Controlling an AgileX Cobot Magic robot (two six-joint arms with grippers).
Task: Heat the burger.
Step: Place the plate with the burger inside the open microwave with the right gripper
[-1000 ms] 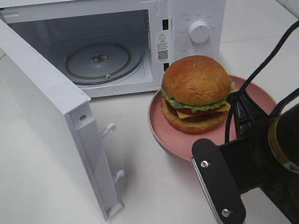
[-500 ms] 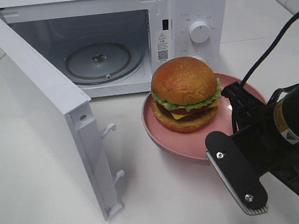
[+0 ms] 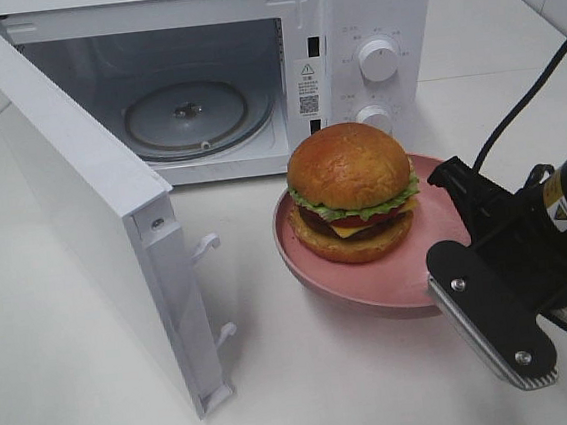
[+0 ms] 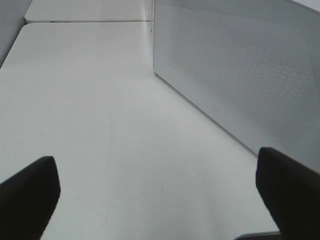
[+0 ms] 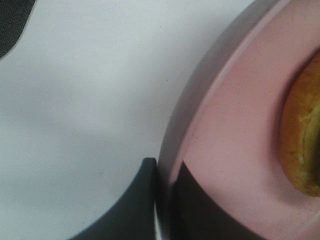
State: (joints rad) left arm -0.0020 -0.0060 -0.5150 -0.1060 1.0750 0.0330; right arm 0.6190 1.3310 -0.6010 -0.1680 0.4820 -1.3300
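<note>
The burger (image 3: 352, 191), with a golden-brown bun, lettuce, tomato, cheese and patty, sits on a round pink plate (image 3: 391, 281) in front of the microwave (image 3: 375, 13). My right gripper (image 3: 451, 249) is at the plate's right rim. In the right wrist view my right gripper (image 5: 165, 186) is shut on the rim of the plate (image 5: 235, 120), one finger on each side, with the bun's edge (image 5: 305, 140) beside it. My left gripper (image 4: 159, 194) is open and empty over bare table, out of the exterior high view.
The microwave door (image 3: 71, 193) stands wide open to the left, with its latch hooks (image 3: 206, 246) sticking out. The glass turntable (image 3: 186, 116) lies inside the cavity. Two knobs (image 3: 377, 61) are on the right panel. A perforated white panel (image 4: 240, 75) is beside my left gripper.
The plate with the burger has shifted left, toward the microwave opening. My right arm has swung right and slightly higher in the exterior high view, still at the plate's rim.
</note>
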